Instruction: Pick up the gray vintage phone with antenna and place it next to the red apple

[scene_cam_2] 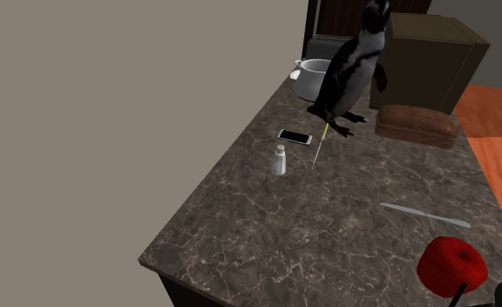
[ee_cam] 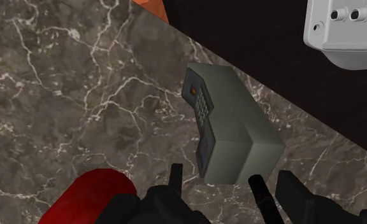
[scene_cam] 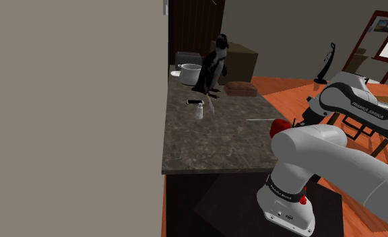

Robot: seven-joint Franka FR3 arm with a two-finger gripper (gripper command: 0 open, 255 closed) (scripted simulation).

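I see the gripper (ee_cam: pixel 217 175) with fingers spread, holding nothing. The gray phone (ee_cam: pixel 230 127) lies on the marble counter (ee_cam: pixel 80 95), its near end between them. The red apple (ee_cam: pixel 99 197) sits just outside one finger.

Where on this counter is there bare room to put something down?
The counter is barest from the small bottle and knife toward the second exterior view's lower left. The far end is crowded: pot, penguin, bread loaf.

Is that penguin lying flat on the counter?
No, the penguin stands upright on the marble counter, next to a white pot.
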